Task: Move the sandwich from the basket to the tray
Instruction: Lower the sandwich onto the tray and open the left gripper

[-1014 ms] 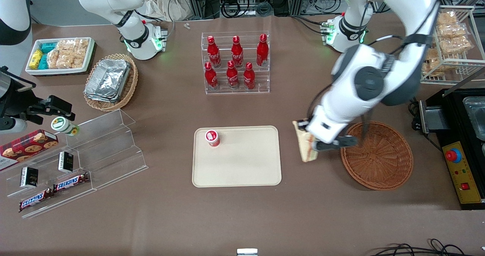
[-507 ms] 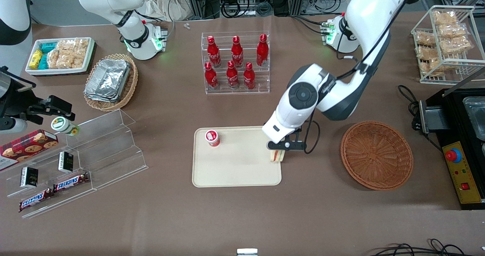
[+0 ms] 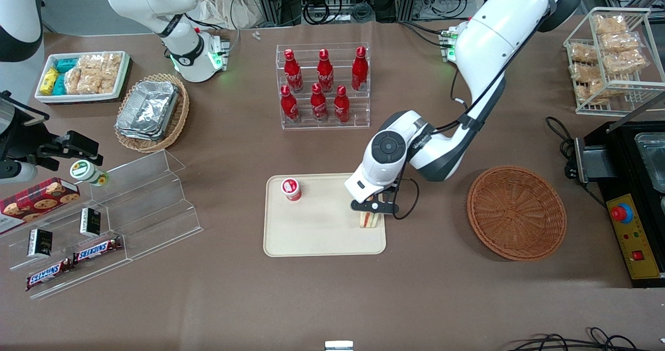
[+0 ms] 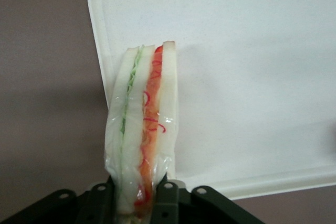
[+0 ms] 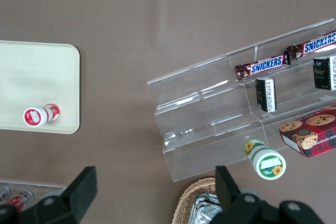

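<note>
— Gripper (image 3: 372, 212)? Clamped on the wrapped sandwich (image 4: 142, 129), low over the tray (image 3: 317, 242) edge nearest the basket (image 3: 516, 212).
— Why edge-on?
— Pinched across both bread faces; probably for a steady set-down.

The sandwich (image 3: 369, 219) (image 4: 142, 129), a clear-wrapped wedge of white bread with orange-red and green filling, stands on edge, clamped in the gripper (image 3: 373, 210) (image 4: 139, 195) over the tray's (image 3: 322, 239) (image 4: 252, 51) edge nearest the basket (image 3: 517, 213). The cream tray lies flat. The round, reddish-brown wicker basket sits empty toward the working arm's end.
</note>
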Robot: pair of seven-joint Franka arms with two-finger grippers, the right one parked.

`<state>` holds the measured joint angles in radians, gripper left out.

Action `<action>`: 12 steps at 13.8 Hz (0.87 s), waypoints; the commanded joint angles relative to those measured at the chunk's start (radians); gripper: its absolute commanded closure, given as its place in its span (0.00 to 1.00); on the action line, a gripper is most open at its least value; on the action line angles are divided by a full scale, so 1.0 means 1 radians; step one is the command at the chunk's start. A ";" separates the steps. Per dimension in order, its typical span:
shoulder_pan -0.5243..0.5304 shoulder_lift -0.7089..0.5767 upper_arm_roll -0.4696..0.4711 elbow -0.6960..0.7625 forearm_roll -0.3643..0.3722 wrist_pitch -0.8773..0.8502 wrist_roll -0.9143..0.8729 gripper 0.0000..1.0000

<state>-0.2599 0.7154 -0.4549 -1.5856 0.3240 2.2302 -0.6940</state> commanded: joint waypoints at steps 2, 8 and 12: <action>-0.004 -0.007 0.004 0.035 0.070 -0.010 -0.042 0.00; 0.056 -0.290 -0.001 0.047 -0.058 -0.266 -0.035 0.00; 0.200 -0.447 0.001 0.085 -0.221 -0.626 0.264 0.00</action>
<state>-0.1351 0.3374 -0.4522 -1.4986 0.1661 1.7100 -0.5713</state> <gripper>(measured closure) 0.000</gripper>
